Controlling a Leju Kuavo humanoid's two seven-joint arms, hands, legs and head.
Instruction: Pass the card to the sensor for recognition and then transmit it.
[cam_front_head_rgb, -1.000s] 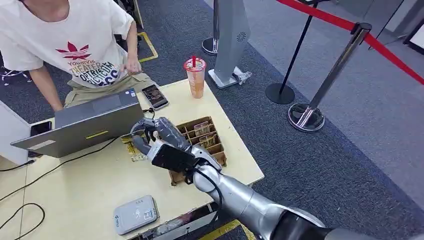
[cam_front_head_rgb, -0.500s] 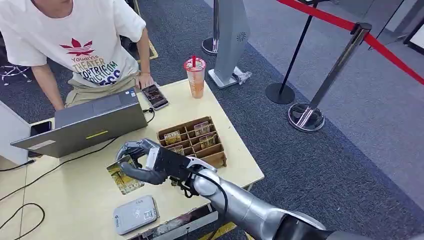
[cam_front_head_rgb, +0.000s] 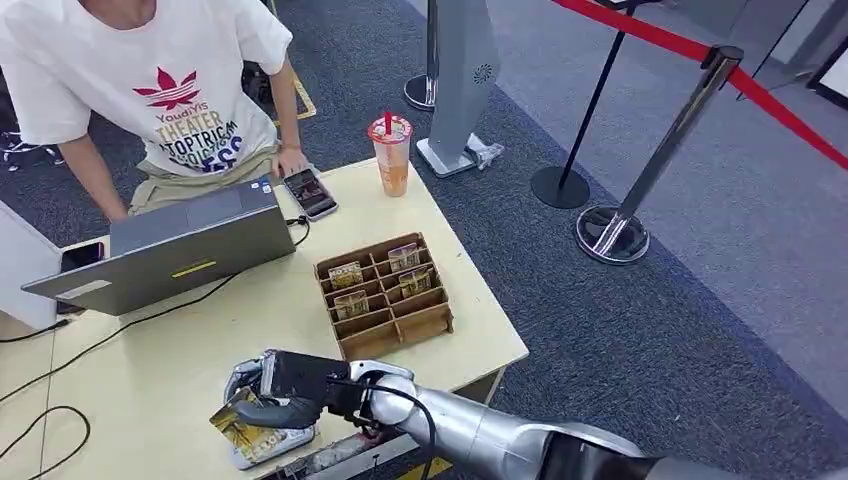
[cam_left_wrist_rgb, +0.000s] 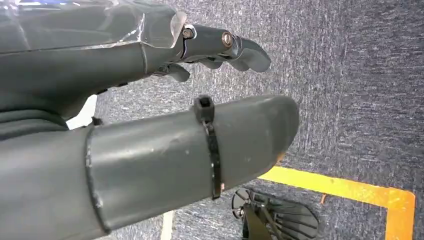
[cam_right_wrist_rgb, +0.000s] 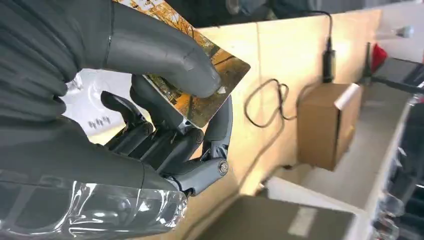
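Observation:
My right hand (cam_front_head_rgb: 262, 392) pinches a yellow picture card (cam_front_head_rgb: 240, 430) between thumb and fingers and holds it flat just over the white card reader (cam_front_head_rgb: 275, 442) at the table's near edge. In the right wrist view the card (cam_right_wrist_rgb: 210, 95) lies under the thumb of my right hand (cam_right_wrist_rgb: 165, 125), with the reader's white top (cam_right_wrist_rgb: 90, 107) right behind it. Whether card and reader touch I cannot tell. My left hand (cam_left_wrist_rgb: 165, 115) hangs over grey carpet with its fingers apart and nothing in it.
A brown compartment box (cam_front_head_rgb: 385, 295) with more cards stands mid-table. A grey laptop (cam_front_head_rgb: 170, 250), its cables, two phones (cam_front_head_rgb: 310, 192) and an iced drink (cam_front_head_rgb: 391, 153) sit farther back. A person in a white T-shirt (cam_front_head_rgb: 150, 90) sits behind the table. Stanchions (cam_front_head_rgb: 625, 225) stand right.
My right hand has carried the card from above the box, leftward and toward the near edge, down onto the reader. The person has shifted and now rests a hand by the phone.

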